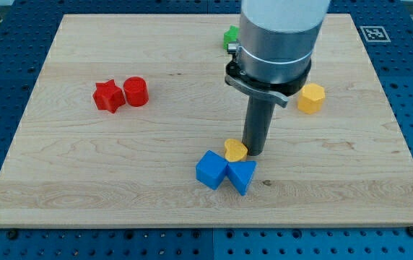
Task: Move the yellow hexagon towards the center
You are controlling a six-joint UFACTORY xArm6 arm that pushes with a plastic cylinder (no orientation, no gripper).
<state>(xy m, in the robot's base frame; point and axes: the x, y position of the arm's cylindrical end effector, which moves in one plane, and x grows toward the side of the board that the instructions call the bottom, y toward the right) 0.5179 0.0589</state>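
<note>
The yellow hexagon (311, 97) lies on the wooden board at the view's right, just right of the arm's grey body. My tip (254, 152) is down on the board near the middle bottom, well left of and below the hexagon. The tip touches or nearly touches the right side of a small yellow heart-like block (235, 150). Below that lie a blue cube (211, 170) and a blue triangular block (242, 175), side by side.
A red star block (108, 96) and a red cylinder (136, 92) sit together at the view's left. A green block (231, 37) shows at the top, partly hidden behind the arm. The board's edge (206, 222) runs along the bottom.
</note>
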